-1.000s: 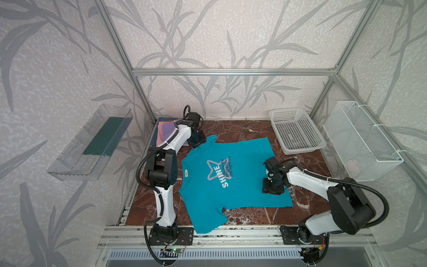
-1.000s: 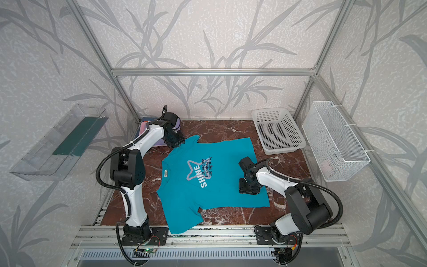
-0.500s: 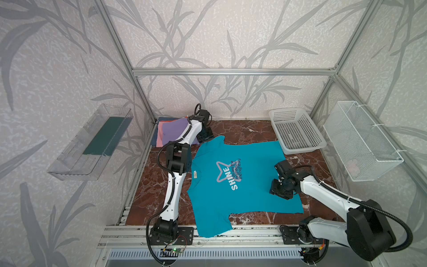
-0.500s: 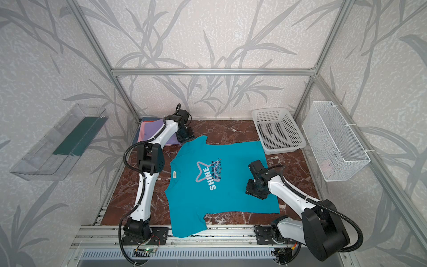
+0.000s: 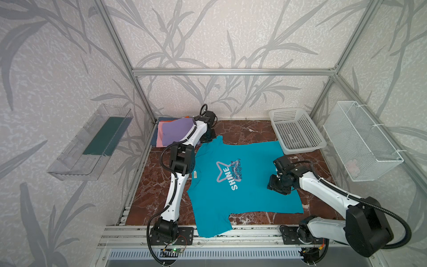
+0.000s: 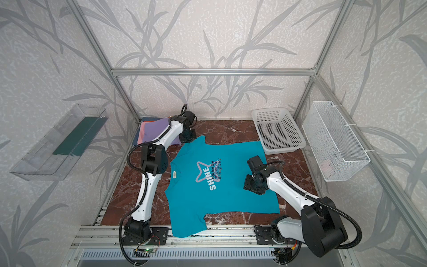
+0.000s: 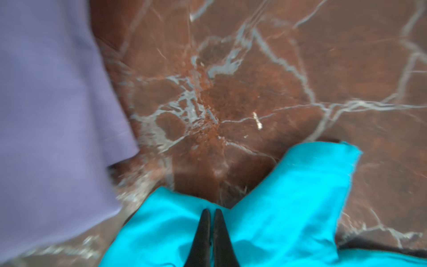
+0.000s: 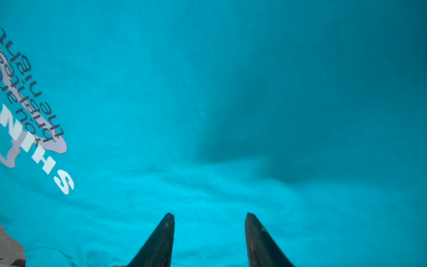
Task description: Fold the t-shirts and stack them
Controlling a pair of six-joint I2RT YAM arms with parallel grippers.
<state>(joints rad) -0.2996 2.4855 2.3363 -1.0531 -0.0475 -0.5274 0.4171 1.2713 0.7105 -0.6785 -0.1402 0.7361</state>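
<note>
1. The teal tee lies spread flat and print-up on the marble table top, with "SHINE" readable. I use it as my reference for all positions below. Its near sleeve hangs past the table's front edge onto the aluminium rail.
2. The left gripper is at the tee's far sleeve. Its fingers are pressed together with the tips against the teal cloth. The wrist view is blurred, so I cannot tell whether any cloth is pinched between them.
3. The right gripper is over the tee's lower body, towards the hem. Its fingers stand apart with nothing between them. I cannot tell whether the tips touch the cloth.
4. The stack of folded tees sits just beyond the tee's far sleeve, on the collar side. The lilac tee is on top, and pink, orange and dark-blue edges show beneath it. In the left wrist view, bare marble separates the stack from the teal sleeve.
5. The white plastic basket sits at the tee's far hem corner, just beside it and perhaps touching. Its perforated floor shows from wall to wall.
6. The wire basket hangs on the side wall beyond the tee's hem, well apart. A pale pink lump lies in it, too small to identify.
7. The clear tray hangs on the wall past the tee's collar side, well apart. A dark green sheet lies along its floor.
</note>
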